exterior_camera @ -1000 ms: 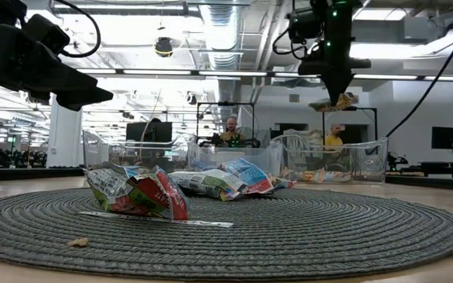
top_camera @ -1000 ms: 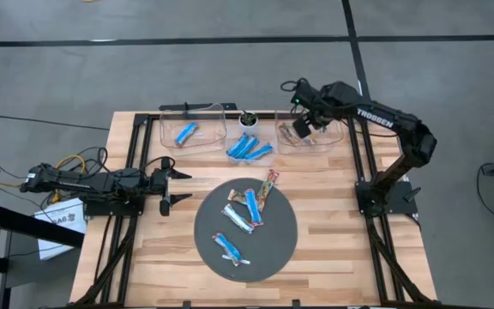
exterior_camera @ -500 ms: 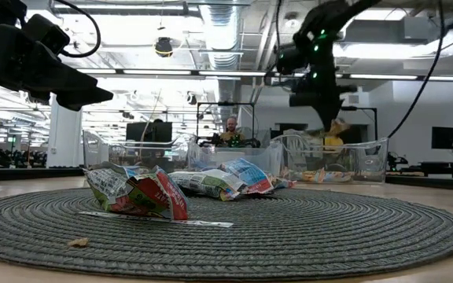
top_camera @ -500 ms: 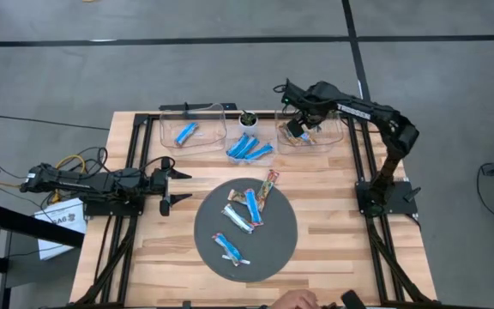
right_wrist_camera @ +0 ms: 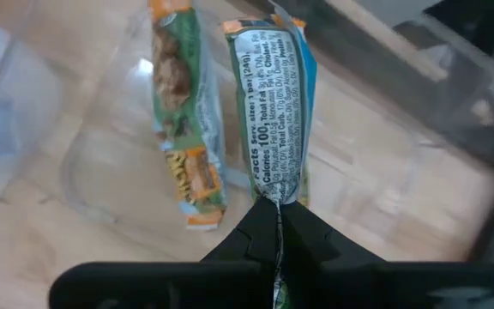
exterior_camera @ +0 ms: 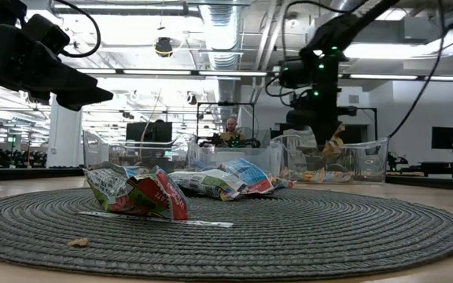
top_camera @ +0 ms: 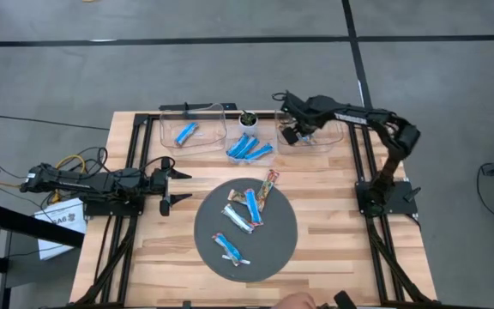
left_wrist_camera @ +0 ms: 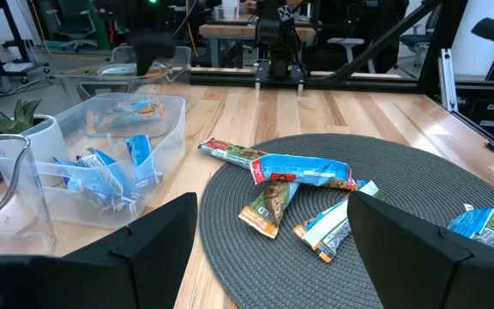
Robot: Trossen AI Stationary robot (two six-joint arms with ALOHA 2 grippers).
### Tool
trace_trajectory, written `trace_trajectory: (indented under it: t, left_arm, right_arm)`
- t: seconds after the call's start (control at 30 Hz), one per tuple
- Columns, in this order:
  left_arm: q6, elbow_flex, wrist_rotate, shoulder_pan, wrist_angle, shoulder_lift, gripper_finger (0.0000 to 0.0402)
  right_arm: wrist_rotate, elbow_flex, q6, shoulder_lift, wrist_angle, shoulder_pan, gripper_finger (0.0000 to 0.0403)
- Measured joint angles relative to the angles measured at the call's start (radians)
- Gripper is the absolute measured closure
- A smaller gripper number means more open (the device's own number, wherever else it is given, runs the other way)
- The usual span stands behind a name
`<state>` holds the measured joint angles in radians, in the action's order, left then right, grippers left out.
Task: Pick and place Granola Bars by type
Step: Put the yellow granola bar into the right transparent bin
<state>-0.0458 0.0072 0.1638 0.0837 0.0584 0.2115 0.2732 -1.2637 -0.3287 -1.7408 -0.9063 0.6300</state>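
Three clear bins sit along the table's far edge, each taking one type of bar: the left bin [top_camera: 193, 131] has one blue bar, the middle bin [top_camera: 249, 148] several blue ones, and the right bin [top_camera: 309, 136] the tan kind. The right gripper [top_camera: 292, 135] hangs over that right bin, clenched on the crimped end of a bar [right_wrist_camera: 273, 103] so the wrapper dangles free below the fingers, lined up beside a tan bar [right_wrist_camera: 183, 120] already lying inside. Judging by this, the held bar is about to be dropped with its kind. Several more bars [top_camera: 247, 206] wait on the round mat [top_camera: 277, 249], mixed together for sorting. The left gripper [top_camera: 177, 187] rests by the mat's left side, fingers spread and empty, clear of the working arm.
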Motion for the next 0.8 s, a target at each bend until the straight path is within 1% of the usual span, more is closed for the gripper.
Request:
trace_trajectory:
  t: [0.13, 0.23, 0.47, 0.6, 0.8]
  left_arm:
    - [0.000, 0.000, 0.000, 0.000, 0.000, 0.000, 0.0107]
    - [0.000, 0.000, 0.000, 0.000, 0.000, 0.000, 0.0107]
    - [0.000, 0.000, 0.000, 0.000, 0.000, 0.000, 0.0107]
    - [0.000, 0.000, 0.000, 0.000, 0.000, 0.000, 0.0107]
    - [0.000, 0.000, 0.000, 0.000, 0.000, 0.000, 0.0107]
  right_arm:
    - [-0.018, 0.121, -0.002, 0.078, 0.093, 0.006, 0.0402]
    - [-0.016, 0.160, -0.003, 0.111, 0.108, 0.023, 0.0402]
    - [-0.011, 0.206, 0.015, 0.117, 0.121, 0.070, 0.0402]
    - [-0.011, 0.220, 0.019, 0.099, 0.139, 0.088, 0.0402]
    - [-0.014, 0.263, 0.053, 0.100, 0.205, 0.099, 0.0401]
